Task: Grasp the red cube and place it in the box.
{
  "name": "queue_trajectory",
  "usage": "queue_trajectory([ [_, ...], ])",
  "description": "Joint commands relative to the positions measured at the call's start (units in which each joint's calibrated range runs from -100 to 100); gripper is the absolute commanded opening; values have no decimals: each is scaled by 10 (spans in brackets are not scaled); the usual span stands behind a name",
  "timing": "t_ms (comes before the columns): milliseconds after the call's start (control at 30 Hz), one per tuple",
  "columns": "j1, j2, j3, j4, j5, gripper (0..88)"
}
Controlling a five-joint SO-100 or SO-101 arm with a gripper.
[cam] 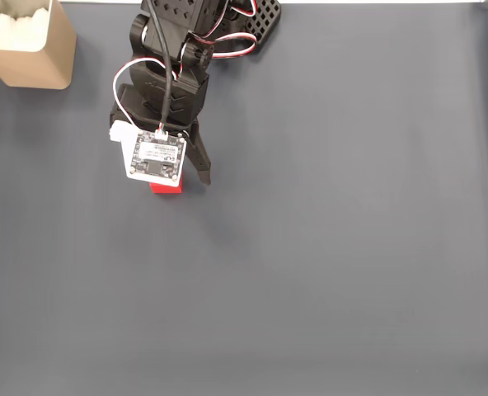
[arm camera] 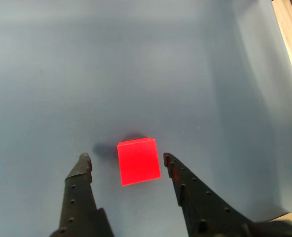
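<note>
The red cube (arm camera: 138, 161) lies on the grey table, between the two black fingertips of my gripper (arm camera: 126, 159) in the wrist view. The jaws stand open, with a gap on each side of the cube, so neither finger touches it. From the fixed view my gripper (cam: 182, 177) hangs over the cube (cam: 165, 187), and the white wrist camera board covers most of it; only a red edge peeks out below. The tan box (cam: 42, 58) with white material inside stands at the top left corner, well away from the arm.
The arm's black base (cam: 227, 21) sits at the top middle of the fixed view. A strip of wooden floor (arm camera: 291, 34) runs along the right edge of the wrist view. Bare grey table (cam: 351, 247) stretches to the right and toward the bottom.
</note>
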Motion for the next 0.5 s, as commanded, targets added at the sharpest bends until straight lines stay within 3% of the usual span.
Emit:
queue_trajectory([
  [0,-1,5,-2,-12,-5,344],
  [467,-4,23,-7,-22,-9,344],
])
